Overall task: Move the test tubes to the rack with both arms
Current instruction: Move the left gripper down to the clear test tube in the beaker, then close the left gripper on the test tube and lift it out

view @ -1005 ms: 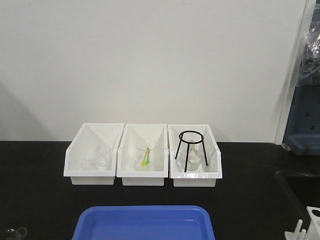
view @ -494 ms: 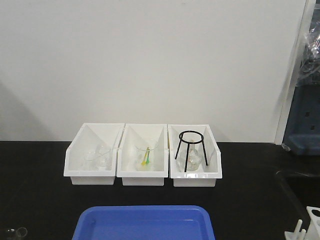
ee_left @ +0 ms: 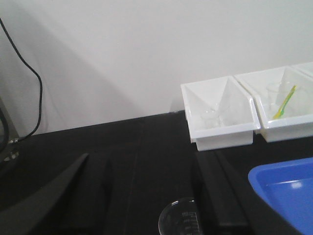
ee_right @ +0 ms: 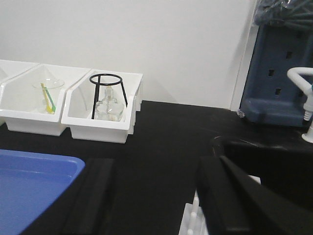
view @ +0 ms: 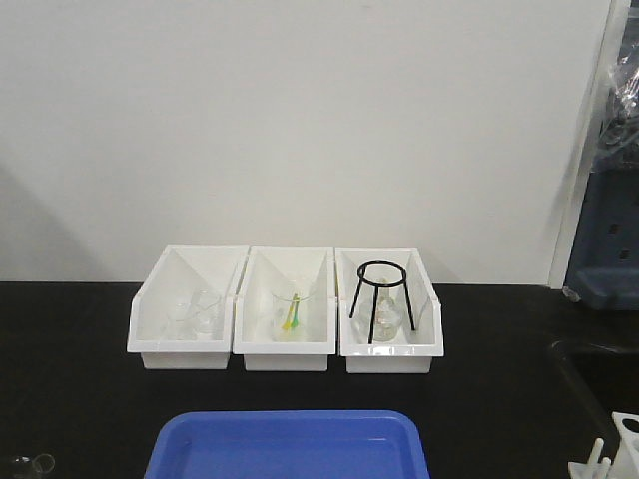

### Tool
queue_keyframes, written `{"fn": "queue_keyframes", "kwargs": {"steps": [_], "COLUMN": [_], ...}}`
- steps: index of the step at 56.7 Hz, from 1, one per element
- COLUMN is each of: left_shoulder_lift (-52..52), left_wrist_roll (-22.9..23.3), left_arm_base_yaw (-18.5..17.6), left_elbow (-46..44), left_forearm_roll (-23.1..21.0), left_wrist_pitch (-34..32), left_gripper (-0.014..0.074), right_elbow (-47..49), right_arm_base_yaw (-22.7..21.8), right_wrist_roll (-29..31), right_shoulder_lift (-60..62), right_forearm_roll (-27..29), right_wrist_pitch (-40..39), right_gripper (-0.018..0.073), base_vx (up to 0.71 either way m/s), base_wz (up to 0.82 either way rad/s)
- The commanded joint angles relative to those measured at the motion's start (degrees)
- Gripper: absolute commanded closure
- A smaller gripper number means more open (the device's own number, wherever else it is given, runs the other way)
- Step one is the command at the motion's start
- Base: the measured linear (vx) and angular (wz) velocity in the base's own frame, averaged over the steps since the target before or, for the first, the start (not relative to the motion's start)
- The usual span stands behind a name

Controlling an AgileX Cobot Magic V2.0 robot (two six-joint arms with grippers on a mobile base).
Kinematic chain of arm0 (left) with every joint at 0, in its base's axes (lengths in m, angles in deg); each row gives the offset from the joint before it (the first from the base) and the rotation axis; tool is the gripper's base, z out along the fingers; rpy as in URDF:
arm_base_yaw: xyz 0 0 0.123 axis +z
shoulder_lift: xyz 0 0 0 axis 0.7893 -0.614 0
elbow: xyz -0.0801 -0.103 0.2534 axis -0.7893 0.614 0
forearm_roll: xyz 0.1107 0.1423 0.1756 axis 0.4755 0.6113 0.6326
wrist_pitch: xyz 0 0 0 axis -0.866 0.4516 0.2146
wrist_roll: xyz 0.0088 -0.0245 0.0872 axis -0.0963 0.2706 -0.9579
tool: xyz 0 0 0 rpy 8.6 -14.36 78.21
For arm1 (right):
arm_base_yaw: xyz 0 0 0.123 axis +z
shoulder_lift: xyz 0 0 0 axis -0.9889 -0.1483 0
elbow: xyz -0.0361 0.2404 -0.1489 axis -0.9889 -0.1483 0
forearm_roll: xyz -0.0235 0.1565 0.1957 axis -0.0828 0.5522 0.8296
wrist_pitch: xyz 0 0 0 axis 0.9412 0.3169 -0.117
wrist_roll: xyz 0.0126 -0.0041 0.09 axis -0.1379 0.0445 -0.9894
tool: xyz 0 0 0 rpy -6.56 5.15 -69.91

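The rack (view: 614, 451) sits at the lower right corner of the front view, on the black worktop (view: 70, 359), well apart from the three white bins (view: 287, 351) at the centre. In the right wrist view its white pegs (ee_right: 194, 218) show at the bottom edge, just under and between the dark fingers of the right hand (ee_right: 159, 164). That hand is spread wide and holds nothing. By this the right arm is much the nearer to the rack.

The left hand (ee_left: 143, 159) is also spread and empty. A clear glass vessel (ee_left: 178, 218) with printed marks lies low between its fingers, at the bottom edge. The front view shows it at the lower left corner (view: 30, 464). It is cut off there, so neither its long axis nor whether it is one of the tubes can be told.

The blue tray (view: 290, 439) lies between the two sides. The likely course is that the left hand picks up on its side and the right hand works at the rack.
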Motion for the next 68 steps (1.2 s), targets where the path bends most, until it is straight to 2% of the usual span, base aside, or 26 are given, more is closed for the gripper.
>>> {"fn": "queue_keyframes", "kwargs": {"steps": [1, 8, 20, 31, 44, 58, 68], "left_shoulder_lift": [-3.43, -9.30, -19.40, -26.29, -34.97, -42.25, -42.48], "left_wrist_roll": [-3.10, -5.70, -5.72, -5.72, -5.84, -15.18, -20.81], "left_arm_base_yaw": [-0.35, -2.35, -8.25, -8.39, -8.39, -8.39, -8.39], "left_elbow": [-2.01, -2.01, -2.01, -2.01, -2.01, -2.01, -2.01], "left_forearm_roll": [0.00, -0.06, -0.06, -0.06, 0.04, -0.65, -7.80], "left_wrist_pitch": [-3.62, -4.49, -8.84, -10.79, -19.94, -28.56, -29.72], "left_gripper": [0.0095, 0.0095, 0.0095, 0.0095, 0.0095, 0.0095, 0.0095], "right_elbow": [2.02, 2.02, 2.02, 2.02, 2.02, 2.02, 2.02], "right_arm_base_yaw": [-0.47, -0.47, -0.47, -0.47, -0.47, -0.47, -0.47], "right_wrist_roll": [0.39, 0.39, 0.44, 0.49, 0.57, 0.66, 0.66], "right_shoulder_lift": [-1.19, -1.25, -1.25, -1.25, -1.25, -1.25, -1.25], "right_forearm_roll": [0.00, 0.00, 0.00, -0.36, -0.52, -0.52, -0.52], "right_wrist_pitch": [-4.66, -4.82, -4.77, -4.77, -4.70, -4.70, -4.70], "right_gripper": [0.0018, 0.0008, 0.0009, 0.0009, 0.0009, 0.0009, 0.0009], "base_vx": [0.00, 0.00, 0.00, 0.00, 0.00, 0.00, 0.00], "base_wz": [0.00, 0.00, 0.00, 0.00, 0.00, 0.00, 0.00]}}
